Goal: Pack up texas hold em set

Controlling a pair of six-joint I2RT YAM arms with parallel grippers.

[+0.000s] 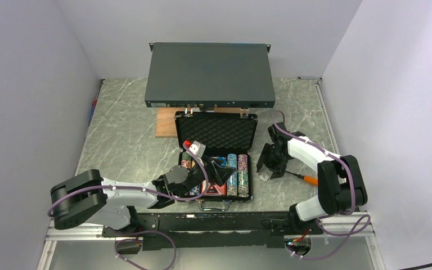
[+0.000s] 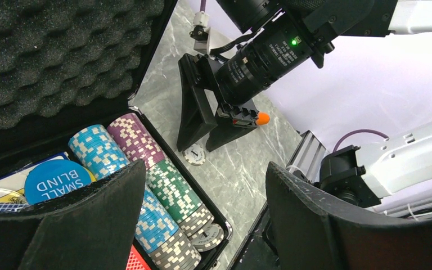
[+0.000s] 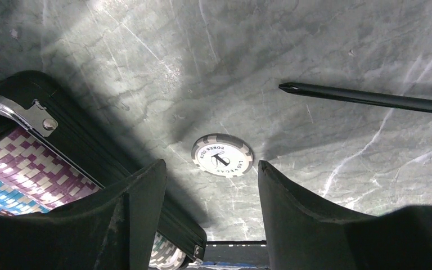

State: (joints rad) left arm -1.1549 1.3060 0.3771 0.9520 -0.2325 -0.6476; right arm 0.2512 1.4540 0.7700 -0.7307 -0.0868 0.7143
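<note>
Case [image 1: 216,147] lies open at the centre of the surface [image 1: 124,135], lid propped back with its foam lining showing. It sits just in front of a wooden board [image 1: 166,122] and the grey rack box [image 1: 210,74].

Chip rows [image 1: 237,174] fill the right side of the tray. A blue "SMALL BLIND" disc [image 2: 56,180] lies beside them.

Left end effector [image 1: 218,170] hovers over the tray, jaws wide, holding nothing.

Right end effector [image 3: 209,166] hangs low over the surface just right of the case. Its jaws stand apart and straddle one loose white chip [image 3: 222,156] that lies flat; neither finger touches it.

Screwdriver [image 1: 306,178] lies near that chip, further right.
</note>
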